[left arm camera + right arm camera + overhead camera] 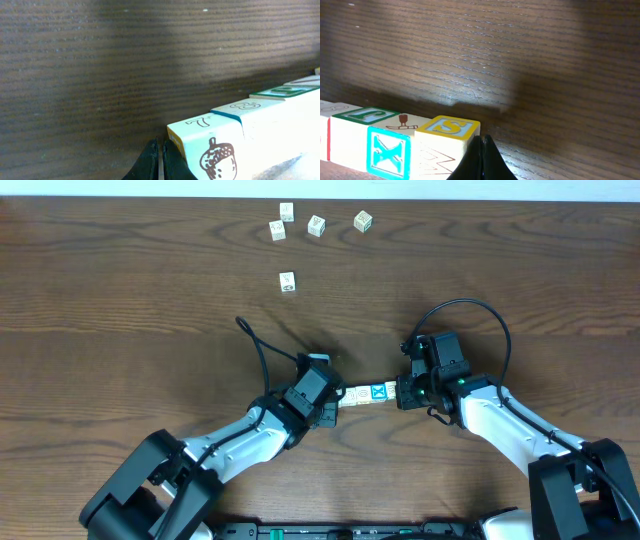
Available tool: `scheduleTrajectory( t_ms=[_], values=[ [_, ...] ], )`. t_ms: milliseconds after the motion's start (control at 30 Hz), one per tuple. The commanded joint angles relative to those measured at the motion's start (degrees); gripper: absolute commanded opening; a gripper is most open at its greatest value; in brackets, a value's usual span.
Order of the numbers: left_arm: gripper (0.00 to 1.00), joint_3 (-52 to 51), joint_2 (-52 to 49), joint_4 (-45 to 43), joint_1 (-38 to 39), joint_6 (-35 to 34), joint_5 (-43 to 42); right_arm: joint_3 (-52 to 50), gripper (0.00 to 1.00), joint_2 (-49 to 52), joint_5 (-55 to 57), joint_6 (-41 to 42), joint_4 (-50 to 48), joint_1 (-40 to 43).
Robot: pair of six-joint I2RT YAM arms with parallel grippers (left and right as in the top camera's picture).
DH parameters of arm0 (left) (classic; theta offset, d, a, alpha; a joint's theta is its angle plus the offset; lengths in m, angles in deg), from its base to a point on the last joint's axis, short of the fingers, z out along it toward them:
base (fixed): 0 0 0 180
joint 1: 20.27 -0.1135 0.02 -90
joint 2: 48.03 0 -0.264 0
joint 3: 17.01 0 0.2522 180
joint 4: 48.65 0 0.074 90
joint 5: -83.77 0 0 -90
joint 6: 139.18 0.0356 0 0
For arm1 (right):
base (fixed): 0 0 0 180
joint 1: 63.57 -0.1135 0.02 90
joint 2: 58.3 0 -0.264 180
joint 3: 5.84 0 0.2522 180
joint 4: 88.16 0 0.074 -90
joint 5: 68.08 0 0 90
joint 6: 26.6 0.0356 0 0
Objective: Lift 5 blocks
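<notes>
1. Left end effector [159, 156]: fingers pinched fully together, gripping nothing, tips right up against the acorn block [212, 152] at its end of the row.
2. Right end effector [482, 152]: clamped tight too, nothing between the fingers, tips butted against the yellow S block [449, 131] at the other end.
3. Between them the blocks [365, 394] run in one straight line, face to face, with the blue X block [378, 392] next to the S block.
4. Is the row off the bench [150, 310]? Can't tell.
5. Far side: five loose cubes [316, 225], well apart from the row, four clustered and one nearer.
</notes>
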Motion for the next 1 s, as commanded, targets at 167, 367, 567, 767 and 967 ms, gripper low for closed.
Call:
scheduleTrajectory(
  t_ms=[167, 367, 567, 767, 967],
  values=[
    [0.07, 0.4, 2.1, -1.4, 0.8, 1.4, -6.3, 0.3, 0.01, 0.1, -8.1, -0.9, -0.5, -2.5],
    [0.07, 0.4, 2.1, -1.4, 0.8, 1.4, -6.0, 0.4, 0.01, 0.1, -9.3, -0.9, -0.8, -2.5],
    [0.07, 0.4, 2.1, -1.6, 0.8, 0.7, -4.5, 0.3, 0.01, 0.1, -9.5, -0.9, -0.9, -2.5],
    [0.07, 0.4, 2.1, -2.5, 0.7, 0.7, -4.1, 0.3, 0.01, 0.1, -9.5, -0.9, -0.9, -2.5],
    [0.07, 0.4, 2.1, -2.4, 0.7, 0.7, -2.6, 0.4, 0.01, 0.1, -9.2, -0.9, -0.8, -2.5]
  ],
)
